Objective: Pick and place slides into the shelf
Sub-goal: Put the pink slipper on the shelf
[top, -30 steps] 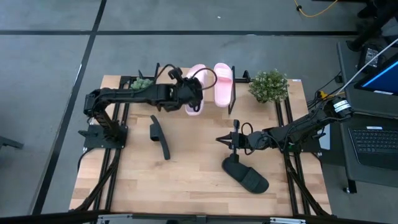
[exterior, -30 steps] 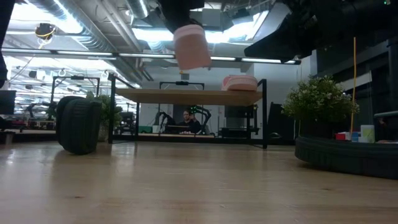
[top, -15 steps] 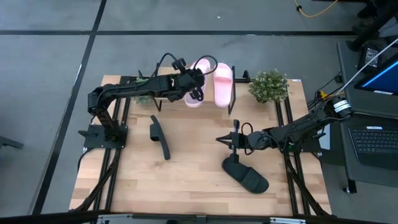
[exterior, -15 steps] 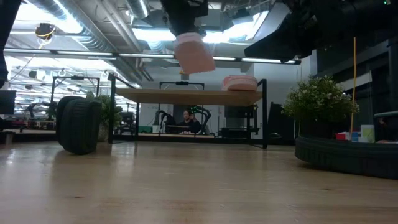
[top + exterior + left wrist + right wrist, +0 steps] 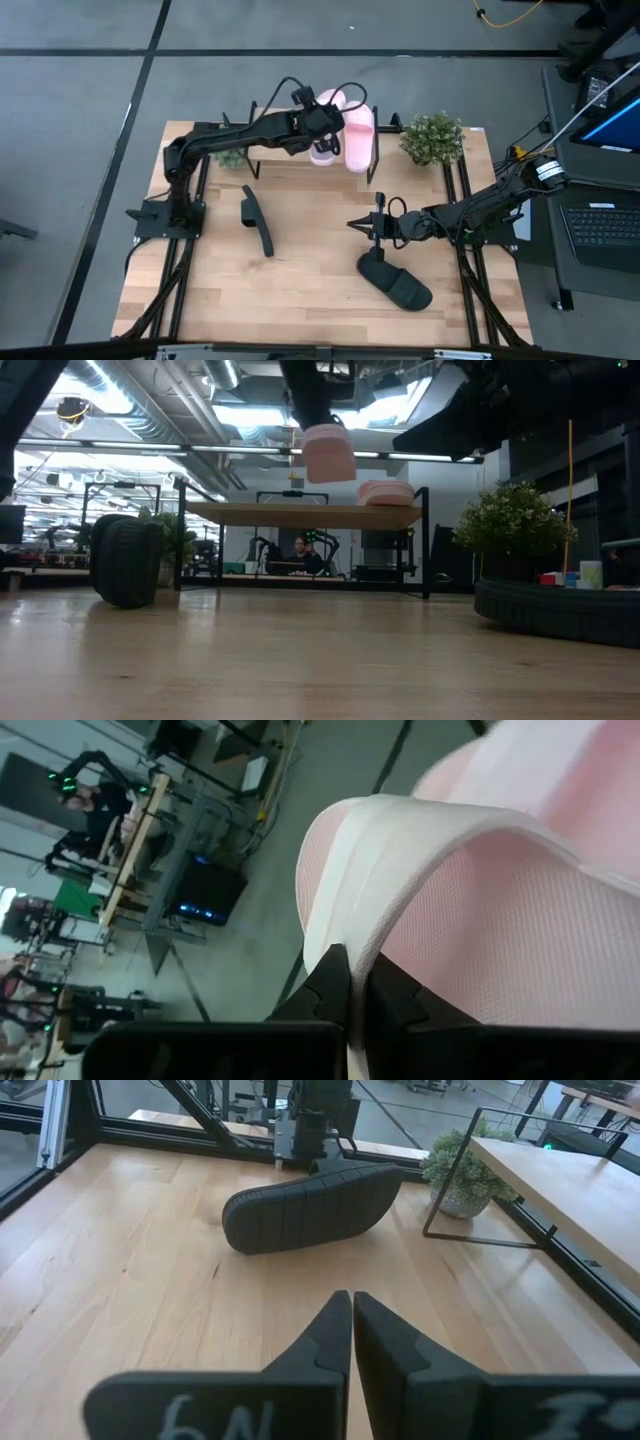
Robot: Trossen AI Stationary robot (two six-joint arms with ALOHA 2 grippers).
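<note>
My left gripper (image 5: 318, 124) is over the shelf (image 5: 250, 513) at the table's far edge, shut on a pale pink slide (image 5: 327, 138) that hangs above the plank top (image 5: 329, 453). A second pink slide (image 5: 359, 135) lies flat on the shelf just to its right (image 5: 385, 492). One black slide (image 5: 257, 220) stands on its side left of centre on the table. Another black slide (image 5: 395, 281) lies near my right gripper (image 5: 353, 225), which hovers shut and holds nothing (image 5: 350, 1315). My left gripper pinches the pink slide's broad strap at its pale edge (image 5: 345, 925) between the two fingers (image 5: 330, 982). It comes from the table's left, slanting down. The slide hangs below the fingers, clear of the shelf top.
A bushy potted plant (image 5: 432, 137) stands right of the shelf, and a smaller plant (image 5: 228, 133) shows at its left end under my left arm. The shelf's thin black frame (image 5: 375, 165) edges the plank. Bare wooden table (image 5: 310, 250) lies between the black slides.
My left gripper has carried the pink slide toward the table's right and far edges, from the shelf's near side to over the plank beside the other pink slide, rolling a little on the way. The slide has stayed lifted clear.
</note>
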